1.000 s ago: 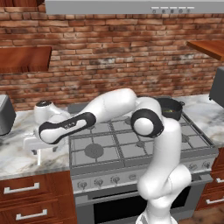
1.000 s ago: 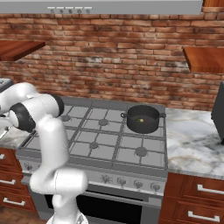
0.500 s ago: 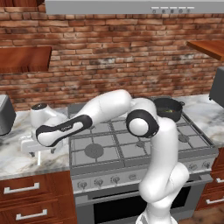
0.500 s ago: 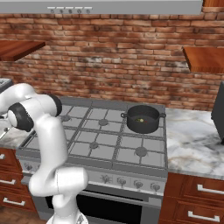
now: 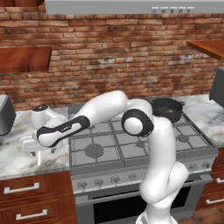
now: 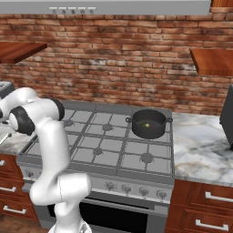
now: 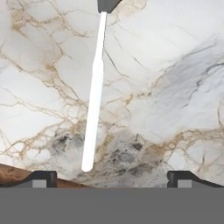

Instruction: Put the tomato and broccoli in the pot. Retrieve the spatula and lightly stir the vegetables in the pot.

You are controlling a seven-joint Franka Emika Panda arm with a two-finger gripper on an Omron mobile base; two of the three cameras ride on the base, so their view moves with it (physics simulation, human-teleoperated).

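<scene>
The spatula [image 7: 94,100] lies on the marble counter, its long pale handle running toward me and its grey head [image 7: 107,4] at the top edge of the hand view. My gripper [image 7: 111,179] hovers open above the handle's near end, which sits between the fingertips [image 7: 41,179], closer to the left one. From the left base view the gripper [image 5: 35,153] hangs over the counter left of the stove. The dark pot [image 6: 148,124] stands on the back right burner [image 5: 167,109], with a greenish bit inside that may be the broccoli [image 6: 146,124]. The tomato is hidden.
The gas stove [image 5: 131,144] fills the middle between two marble counters [image 6: 200,150]. A grey appliance [image 5: 5,116] stands at the far left, a dark one [image 5: 217,89] at the far right. The counter's wooden front edge [image 7: 13,173] lies just beside my left fingertip.
The arm has eased slightly left and lower over the left counter. The jaws stayed open. The pot has not moved.
</scene>
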